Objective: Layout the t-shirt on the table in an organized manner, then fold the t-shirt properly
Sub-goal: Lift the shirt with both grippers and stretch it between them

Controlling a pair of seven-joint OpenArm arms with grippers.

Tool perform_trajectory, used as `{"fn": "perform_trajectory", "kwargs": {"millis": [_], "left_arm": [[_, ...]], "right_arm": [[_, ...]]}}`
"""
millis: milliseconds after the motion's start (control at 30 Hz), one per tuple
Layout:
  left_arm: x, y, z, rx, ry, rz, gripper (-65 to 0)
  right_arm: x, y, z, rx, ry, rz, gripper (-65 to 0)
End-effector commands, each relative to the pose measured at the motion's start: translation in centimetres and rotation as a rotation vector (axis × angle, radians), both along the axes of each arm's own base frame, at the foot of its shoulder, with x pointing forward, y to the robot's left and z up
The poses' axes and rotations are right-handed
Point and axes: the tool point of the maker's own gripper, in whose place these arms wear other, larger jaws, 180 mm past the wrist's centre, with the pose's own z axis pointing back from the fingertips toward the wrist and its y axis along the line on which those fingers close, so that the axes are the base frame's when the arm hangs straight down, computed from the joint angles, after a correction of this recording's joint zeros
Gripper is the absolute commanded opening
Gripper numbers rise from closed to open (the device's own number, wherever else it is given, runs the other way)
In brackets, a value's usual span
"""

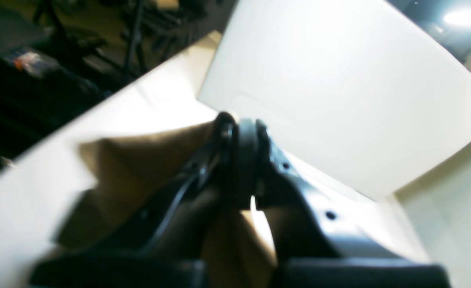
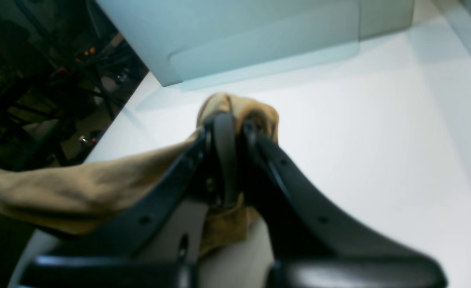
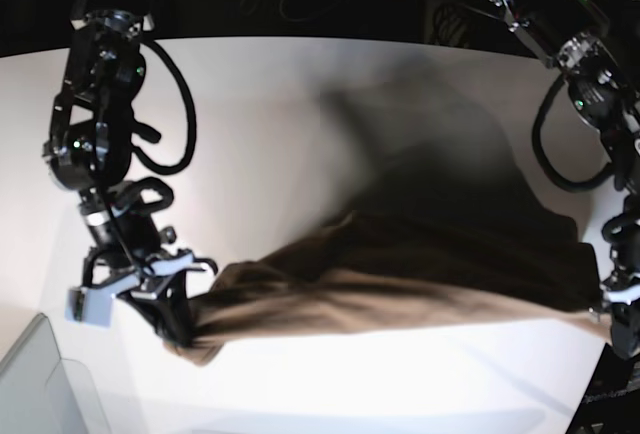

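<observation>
Table (image 3: pixel 300 104) spreads white beneath and beyond both arms. Stretched between the two grippers, the t-shirt (image 3: pixel 400 274) hangs as a long brown band, its lower edge sagging toward the tabletop below them. Right gripper (image 2: pixel 229 120) is clenched on one bunched end of the cloth; left gripper (image 1: pixel 239 124) is likewise pinched tight on the opposite end, fabric trailing behind its fingers

Blurred with motion: t-shirt (image 3: pixel 400 274) in the base view. Cut off by the frame's right edge: left end effector (image 3: pixel 625 329). Unreadable: neck tag.
</observation>
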Motion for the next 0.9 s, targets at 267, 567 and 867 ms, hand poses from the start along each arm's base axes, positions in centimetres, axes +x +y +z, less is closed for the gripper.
{"fn": "perform_trajectory", "kwargs": {"millis": [267,567,867], "left_arm": [[0.5,0.4,6.8,0.078,-0.172,0.02,-64.6],[-1.2,2.6,6.9,-0.02,-0.22,0.038,-64.6],[-1.9,1.3,3.5,-0.108,-0.16,-0.044,-64.6]], "right_arm": [[1.5,1.6,8.2,0.1,-0.255,0.006,-65.0],[-1.0,-2.6,10.6,0.094,-0.53,-0.14,-65.0],[-3.3,-4.3,10.5,0.094,-0.64,-0.205,-62.3]]}}
